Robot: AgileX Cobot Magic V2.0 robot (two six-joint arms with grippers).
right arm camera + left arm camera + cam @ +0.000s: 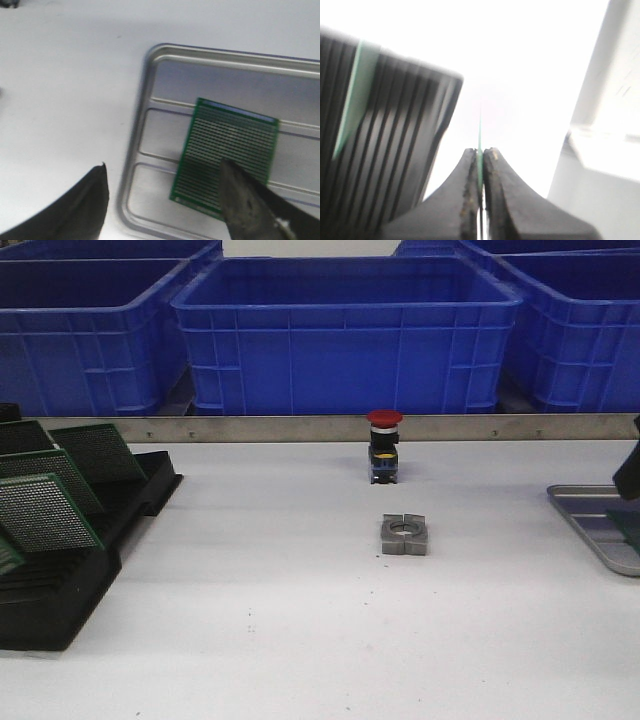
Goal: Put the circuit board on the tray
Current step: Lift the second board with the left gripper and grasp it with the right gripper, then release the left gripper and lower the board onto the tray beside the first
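In the right wrist view, a green circuit board [225, 150] lies flat on the silver tray [150, 150]. My right gripper [162, 165] hangs open above it, one finger over the board's near corner and the other off the tray's rim. The front view shows the tray [585, 515] at the table's right edge. My left gripper [480, 150] is shut on a second green circuit board [479, 135], seen edge-on beside the black slotted rack [395, 150]. Another board [355, 95] stands in that rack.
The black rack [70, 580] at the front left holds several upright boards [45, 510]. A red push button [384, 445] and a grey metal block with a hole [404, 535] stand mid-table. Big blue bins [345, 335] line the back behind a metal rail.
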